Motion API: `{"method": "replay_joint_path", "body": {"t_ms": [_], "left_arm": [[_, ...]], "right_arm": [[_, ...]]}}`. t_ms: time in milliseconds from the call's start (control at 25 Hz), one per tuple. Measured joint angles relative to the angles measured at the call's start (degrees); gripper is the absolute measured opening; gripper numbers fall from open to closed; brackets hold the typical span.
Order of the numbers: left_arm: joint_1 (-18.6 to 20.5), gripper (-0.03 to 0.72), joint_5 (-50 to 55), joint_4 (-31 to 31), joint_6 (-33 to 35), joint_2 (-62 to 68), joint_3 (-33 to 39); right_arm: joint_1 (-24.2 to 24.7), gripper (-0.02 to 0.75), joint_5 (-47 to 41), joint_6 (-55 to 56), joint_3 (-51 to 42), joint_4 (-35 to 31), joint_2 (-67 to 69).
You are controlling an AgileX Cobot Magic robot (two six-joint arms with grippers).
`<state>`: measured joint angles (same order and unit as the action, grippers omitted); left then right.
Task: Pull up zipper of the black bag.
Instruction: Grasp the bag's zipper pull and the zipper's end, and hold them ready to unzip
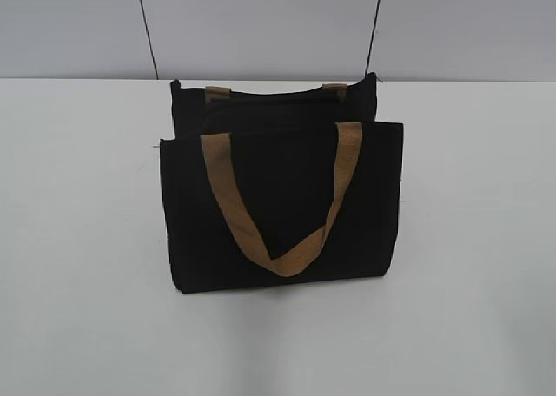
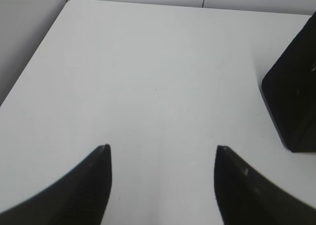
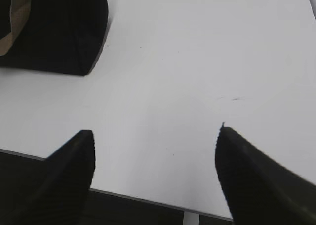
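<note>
The black bag (image 1: 282, 209) stands upright in the middle of the white table, with its top gaping open. One tan strap (image 1: 287, 214) hangs down its front; the other lies at the back. The zipper line runs along the top edge (image 1: 278, 131); I cannot make out its pull tab. My left gripper (image 2: 162, 151) is open and empty above bare table, with a corner of the bag (image 2: 294, 101) to its right. My right gripper (image 3: 155, 133) is open and empty near the table's front edge, with the bag (image 3: 54, 27) at its upper left. Neither gripper shows in the exterior view.
The white table (image 1: 87, 240) extends on both sides of the bag. A grey panelled wall (image 1: 261, 23) stands behind it. The table's front edge (image 3: 148, 198) lies just below my right gripper. The table's far left corner (image 2: 69, 3) shows in the left wrist view.
</note>
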<state>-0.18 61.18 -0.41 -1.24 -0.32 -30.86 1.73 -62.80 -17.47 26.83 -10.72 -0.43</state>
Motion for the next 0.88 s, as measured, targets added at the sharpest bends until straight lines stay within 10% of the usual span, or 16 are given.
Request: {"method": "replay_joint_path", "body": {"t_ms": [880], "left_arm": [[0.0, 0.490, -0.1, -0.5, 0.0, 0.0, 0.0]], "right_arm": [[0.0, 0.576, 0.0, 0.0, 0.0, 0.0, 0.0]]}}
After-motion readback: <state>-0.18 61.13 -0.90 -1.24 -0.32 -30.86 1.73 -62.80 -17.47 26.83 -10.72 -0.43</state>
